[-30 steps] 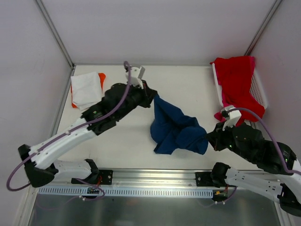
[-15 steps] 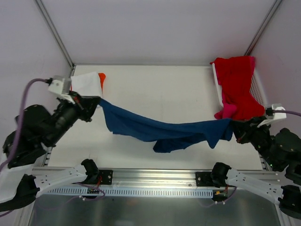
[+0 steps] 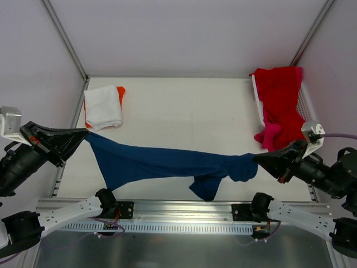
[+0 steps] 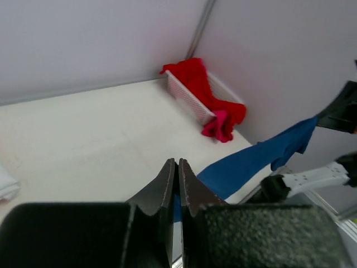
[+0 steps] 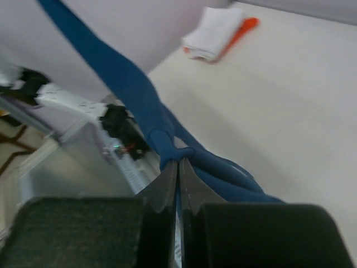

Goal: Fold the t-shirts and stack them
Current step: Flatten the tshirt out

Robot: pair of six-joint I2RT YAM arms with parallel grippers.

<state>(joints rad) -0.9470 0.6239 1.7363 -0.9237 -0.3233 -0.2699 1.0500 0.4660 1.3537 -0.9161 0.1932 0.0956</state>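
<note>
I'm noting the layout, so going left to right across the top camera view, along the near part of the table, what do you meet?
left gripper → navy t-shirt, stretched between the two grippers → right gripper

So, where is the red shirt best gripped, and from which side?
Grip the red shirt at the fold hanging over the basket's near end, coming from above on the near side. There the cloth is bunched and outside the mesh, so the jaws would likely not catch the basket. Stay clear of the pink shirt at its near end.
</note>
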